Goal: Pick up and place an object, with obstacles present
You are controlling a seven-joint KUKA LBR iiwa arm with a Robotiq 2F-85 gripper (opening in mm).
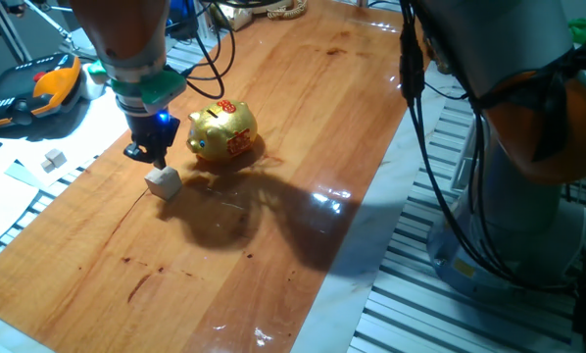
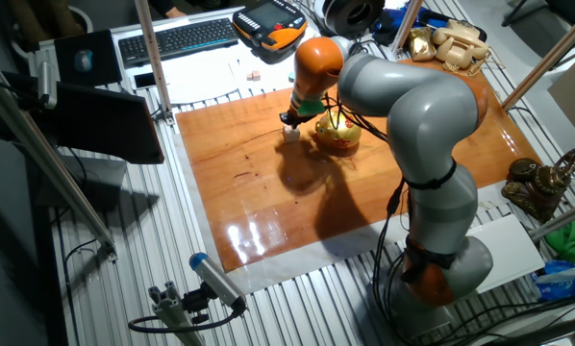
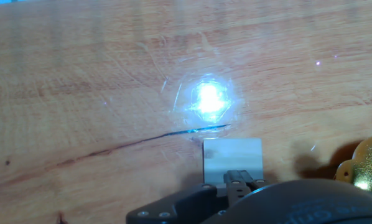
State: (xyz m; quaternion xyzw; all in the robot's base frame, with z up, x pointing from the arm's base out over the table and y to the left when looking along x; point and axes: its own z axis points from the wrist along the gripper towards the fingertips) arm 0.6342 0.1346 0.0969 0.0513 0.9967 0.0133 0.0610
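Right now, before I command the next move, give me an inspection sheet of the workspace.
Surface: wooden table, glossy with light glare and a dark scratch line; bare apart from the two items below.
Job's things: beige cube on the table, apart from the gold piggy bank, which stands upright beside it.
Clutter: small whitish cube on white paper off the table's edge; orange pendant beyond it.
Gripper: gripper right above the beige cube, shut; cannot tell whether it touches the cube.
Cables: black cables trailing over the table's far end; more hanging along the arm.
Surroundings: keyboard, old telephone, metal-slat bench.
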